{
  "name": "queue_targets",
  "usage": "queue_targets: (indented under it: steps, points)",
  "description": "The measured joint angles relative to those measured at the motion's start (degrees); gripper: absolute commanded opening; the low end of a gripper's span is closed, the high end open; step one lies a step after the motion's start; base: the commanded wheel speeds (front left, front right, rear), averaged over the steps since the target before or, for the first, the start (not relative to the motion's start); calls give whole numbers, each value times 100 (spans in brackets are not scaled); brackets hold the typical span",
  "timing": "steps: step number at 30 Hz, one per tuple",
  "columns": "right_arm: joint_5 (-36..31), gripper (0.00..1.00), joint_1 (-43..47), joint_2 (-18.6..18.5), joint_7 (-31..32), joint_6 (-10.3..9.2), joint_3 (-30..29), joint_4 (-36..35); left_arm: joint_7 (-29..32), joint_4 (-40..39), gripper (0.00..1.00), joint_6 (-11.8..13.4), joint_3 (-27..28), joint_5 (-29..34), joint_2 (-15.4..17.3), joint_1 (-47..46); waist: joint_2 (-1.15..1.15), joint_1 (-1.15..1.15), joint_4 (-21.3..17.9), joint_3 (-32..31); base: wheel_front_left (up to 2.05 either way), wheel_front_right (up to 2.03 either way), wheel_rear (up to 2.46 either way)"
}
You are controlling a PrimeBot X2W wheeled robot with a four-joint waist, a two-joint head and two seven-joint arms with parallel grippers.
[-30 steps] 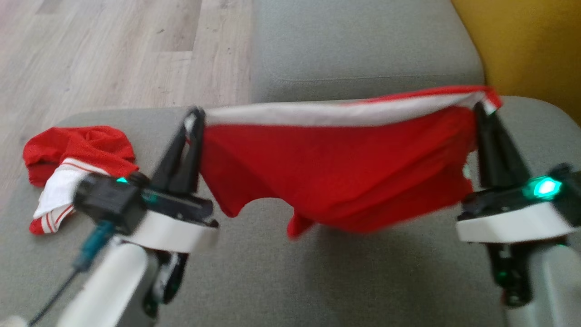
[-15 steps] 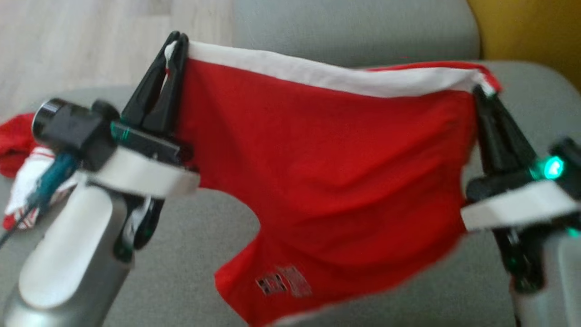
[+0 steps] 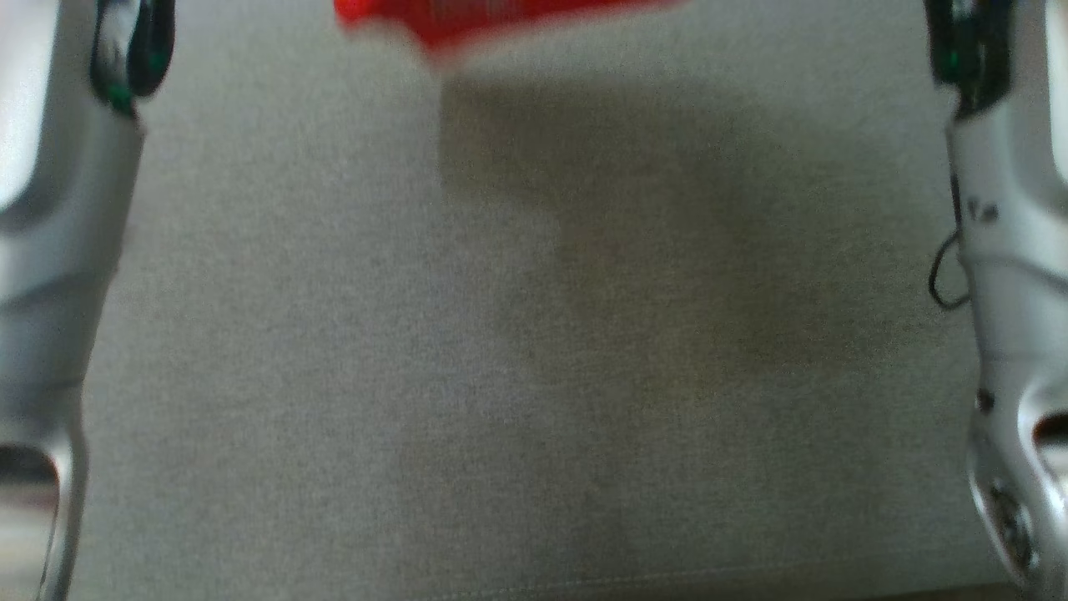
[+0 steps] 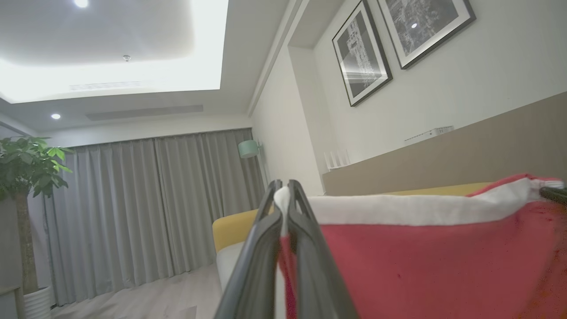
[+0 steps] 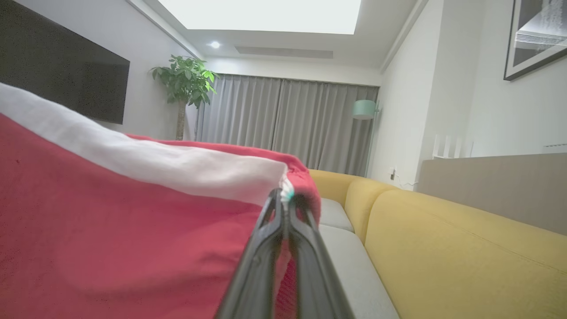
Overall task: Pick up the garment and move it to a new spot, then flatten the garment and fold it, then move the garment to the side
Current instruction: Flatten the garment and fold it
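The garment [image 4: 425, 261] is red with a white waistband and hangs stretched between my two grippers, lifted high. My left gripper [image 4: 283, 195] is shut on one end of the white band. My right gripper [image 5: 283, 195] is shut on the other end, where the band meets a red seam [image 5: 305, 177]. In the head view only the garment's lower red edge [image 3: 484, 17] shows, blurred, at the top, and its shadow falls on the grey cushion [image 3: 334, 351] below. My pale forearms [image 3: 50, 209] stand at both sides of that view.
The grey cushion's front seam [image 3: 584, 584] runs along the bottom of the head view. A yellow sofa back [image 5: 465, 248] stands to the right. A potted plant [image 5: 184, 84], grey curtains [image 5: 288, 124] and a wood floor [image 4: 146, 297] lie beyond.
Both grippers have raised the garment well above the cushion, and it now hangs at full length. The head camera has tilted down, so the grippers and the red heap at left have left its view.
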Motion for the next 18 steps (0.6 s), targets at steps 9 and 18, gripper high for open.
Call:
queue_targets:
  steps: [9,18]
  points:
    - [-385,0,-135,248,-667,0,-74,1451,-410,549,0,-52,92,-24,-404,309,0,-1,183,788,0,0,0]
    - [-146,0,1154,324,-679,0,177,1054,-425,-194,0,-110,467,-4,-539,2010,0,-3,203,922,0,0,0]
